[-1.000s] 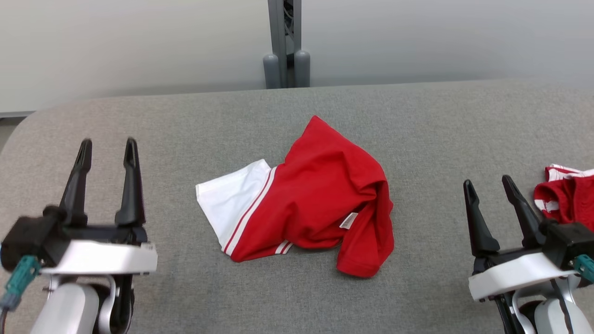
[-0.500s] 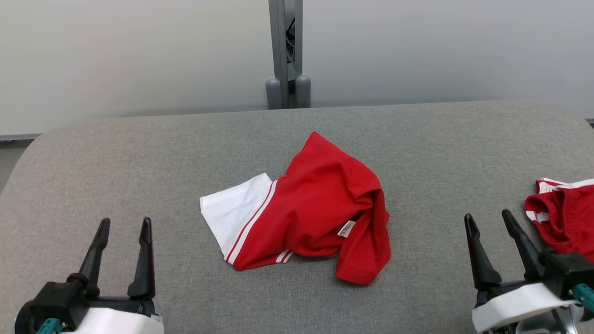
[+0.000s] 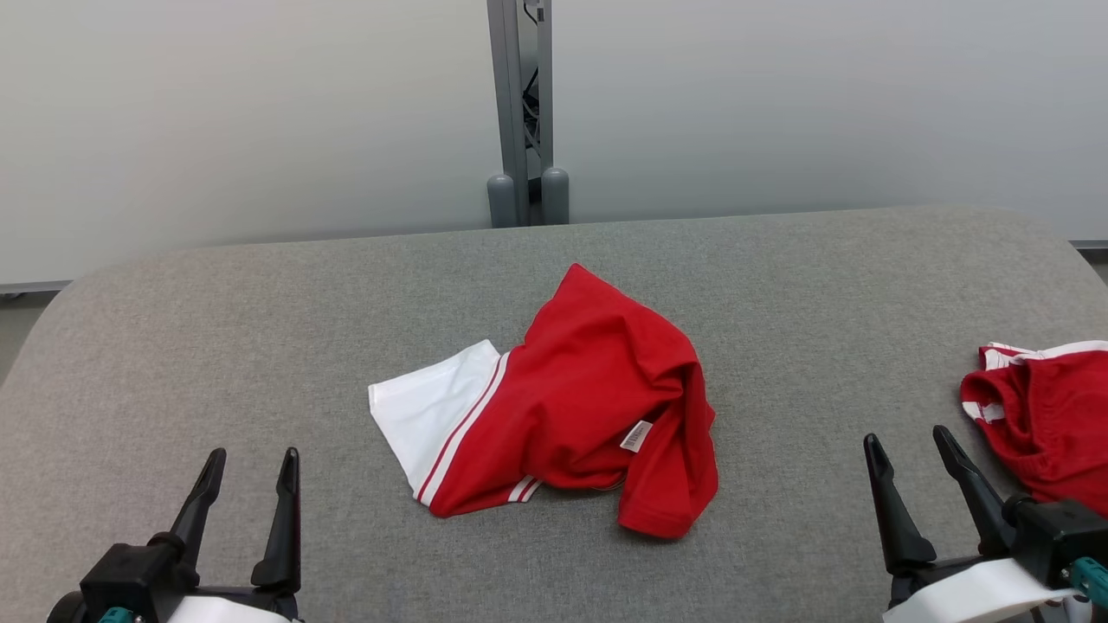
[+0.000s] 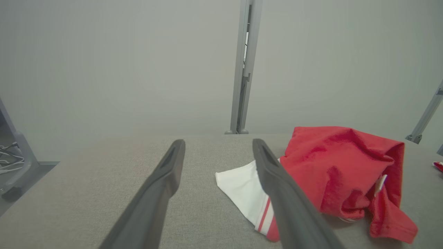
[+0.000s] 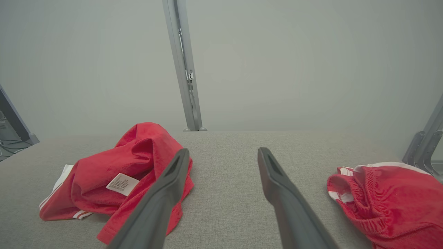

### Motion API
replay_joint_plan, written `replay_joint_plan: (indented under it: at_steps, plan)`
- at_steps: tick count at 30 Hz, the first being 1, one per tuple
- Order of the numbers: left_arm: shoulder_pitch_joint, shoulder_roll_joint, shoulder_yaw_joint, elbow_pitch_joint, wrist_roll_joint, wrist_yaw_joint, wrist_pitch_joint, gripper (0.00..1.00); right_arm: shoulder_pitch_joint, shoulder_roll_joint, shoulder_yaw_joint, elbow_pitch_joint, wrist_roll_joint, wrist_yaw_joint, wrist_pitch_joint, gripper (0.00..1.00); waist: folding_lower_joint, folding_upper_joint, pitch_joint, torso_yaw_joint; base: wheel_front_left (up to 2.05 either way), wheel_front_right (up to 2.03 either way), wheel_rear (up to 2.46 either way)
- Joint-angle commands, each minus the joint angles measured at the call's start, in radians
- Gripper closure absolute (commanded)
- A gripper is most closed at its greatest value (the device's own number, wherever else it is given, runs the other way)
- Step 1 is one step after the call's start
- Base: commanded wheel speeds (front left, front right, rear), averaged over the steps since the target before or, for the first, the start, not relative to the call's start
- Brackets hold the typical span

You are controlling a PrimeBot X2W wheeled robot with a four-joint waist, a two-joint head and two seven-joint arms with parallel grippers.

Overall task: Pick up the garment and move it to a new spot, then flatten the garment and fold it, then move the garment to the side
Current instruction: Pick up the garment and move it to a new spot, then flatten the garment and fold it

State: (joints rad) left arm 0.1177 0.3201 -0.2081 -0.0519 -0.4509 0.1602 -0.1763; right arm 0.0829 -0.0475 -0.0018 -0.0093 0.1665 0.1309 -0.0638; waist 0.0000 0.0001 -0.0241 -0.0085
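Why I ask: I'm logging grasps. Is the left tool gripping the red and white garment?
No, the left tool stands open over the grey table, well apart from the crumpled garment lying at the middle.

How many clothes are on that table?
2. A crumpled red-and-white garment lies centred on the grey table; a second red garment with white trim lies at its right edge, partly out of frame.

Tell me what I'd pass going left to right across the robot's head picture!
First the left claw → red and white garment → right claw → other red garment.
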Motion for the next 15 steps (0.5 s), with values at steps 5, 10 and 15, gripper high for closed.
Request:
replay_joint_plan:
  at_steps: [5, 10, 15]
  plan:
    - [0.007, 0.006, 0.000, 0.006, 0.000, 0.014, 0.012, 0.00, 0.002, -0.006, 0.001, -0.008, 0.006, 0.000, 0.008, 0.00, 0.0000, -0.0001, -0.001, 0.001, 0.00, 0.00, 0.00]
    - [0.002, 0.004, -0.005, 0.009, -0.006, 0.017, 0.020, 0.00, -0.007, -0.006, 0.007, -0.002, 0.007, 0.000, 0.009, 0.00, 0.0000, -0.0001, 0.000, 0.000, 0.00, 0.00, 0.00]
    - [-0.005, 0.003, -0.006, 0.010, -0.008, 0.021, 0.024, 0.00, -0.014, -0.006, 0.010, 0.002, 0.010, 0.000, 0.007, 0.00, 0.0000, -0.0001, -0.001, 0.000, 0.00, 0.00, 0.00]
